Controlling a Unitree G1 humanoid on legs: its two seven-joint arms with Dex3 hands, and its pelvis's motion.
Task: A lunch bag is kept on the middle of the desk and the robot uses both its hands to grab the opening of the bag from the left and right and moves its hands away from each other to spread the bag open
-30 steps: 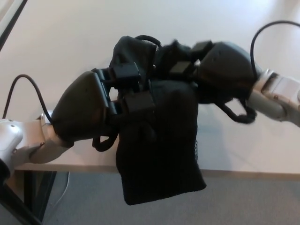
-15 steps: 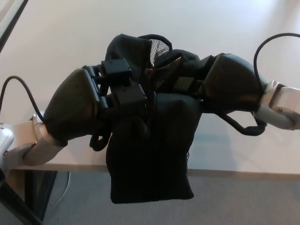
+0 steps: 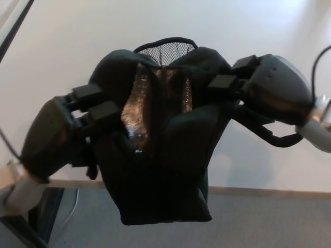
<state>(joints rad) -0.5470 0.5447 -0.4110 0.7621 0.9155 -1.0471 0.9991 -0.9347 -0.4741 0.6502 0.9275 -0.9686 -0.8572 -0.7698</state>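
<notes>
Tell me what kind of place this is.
Probably an office or lab: a plain white desk over grey carpeted floor, where two robot hands hold a black lunch bag.

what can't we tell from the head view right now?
- Lunch bag interior: only a sliver of shiny lining shows; contents hidden by the folded rim.
- Left hand thumb: behind the fabric.
- Right hand fingers: tips buried in the rim.
- Both forearms: cut off by the picture edges.
- Desk front edge: partly covered by the bag.
</notes>
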